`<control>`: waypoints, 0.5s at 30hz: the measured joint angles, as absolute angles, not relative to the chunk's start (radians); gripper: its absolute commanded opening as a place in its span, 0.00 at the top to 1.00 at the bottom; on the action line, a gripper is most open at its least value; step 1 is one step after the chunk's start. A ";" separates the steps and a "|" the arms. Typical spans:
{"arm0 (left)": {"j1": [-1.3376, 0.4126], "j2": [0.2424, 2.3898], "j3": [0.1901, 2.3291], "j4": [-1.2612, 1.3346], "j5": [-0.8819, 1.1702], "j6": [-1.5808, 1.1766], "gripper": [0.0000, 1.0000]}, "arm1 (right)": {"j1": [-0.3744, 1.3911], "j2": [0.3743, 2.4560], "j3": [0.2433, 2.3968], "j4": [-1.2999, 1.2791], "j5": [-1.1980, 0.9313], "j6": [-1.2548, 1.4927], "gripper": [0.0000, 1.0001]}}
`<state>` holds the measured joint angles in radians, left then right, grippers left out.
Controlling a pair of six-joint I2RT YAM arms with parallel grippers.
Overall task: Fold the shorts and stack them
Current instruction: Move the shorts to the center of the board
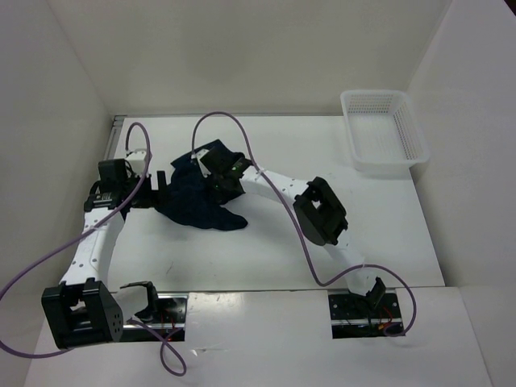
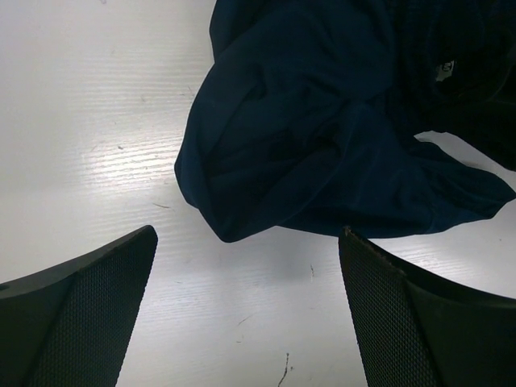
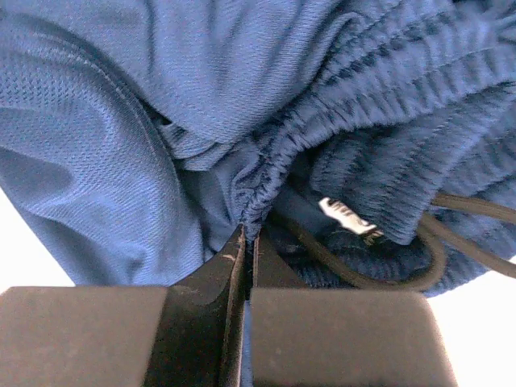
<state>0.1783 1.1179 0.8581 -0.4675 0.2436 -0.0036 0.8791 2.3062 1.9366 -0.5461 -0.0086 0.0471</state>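
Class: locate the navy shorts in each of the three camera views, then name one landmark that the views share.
Top external: shorts crumpled left of centre on the white table.
Left wrist: upper right of the picture, just beyond the open left end effector.
Right wrist: filling most of the frame, with cloth near the waistband pinched in the shut right end effector.
Shared landmark: the white table showing beside the cloth.

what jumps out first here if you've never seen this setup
The dark navy shorts lie crumpled in a heap at the middle-left of the white table. The right gripper is pinched shut on a fold of them by the gathered waistband, while the left gripper hangs wide open just short of the heap's left edge. A white mesh basket sits apart at the far right corner.
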 measured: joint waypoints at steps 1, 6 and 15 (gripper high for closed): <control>0.178 1.118 0.856 -0.466 0.247 -0.004 0.00 | 0.881 2.305 1.937 -0.542 0.009 0.043 1.00; 0.178 1.118 0.843 -0.464 0.261 -0.004 0.00 | 0.862 2.228 1.908 -0.556 0.052 0.025 1.00; 0.036 1.235 0.860 -0.441 0.283 -0.004 0.00 | 0.494 1.719 1.679 -0.531 0.008 0.005 1.00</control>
<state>0.0360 1.2346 0.8604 -0.4412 0.2832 -0.0036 0.4938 1.7191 1.6787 -0.5308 0.0078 0.0051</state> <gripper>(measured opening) 0.998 0.012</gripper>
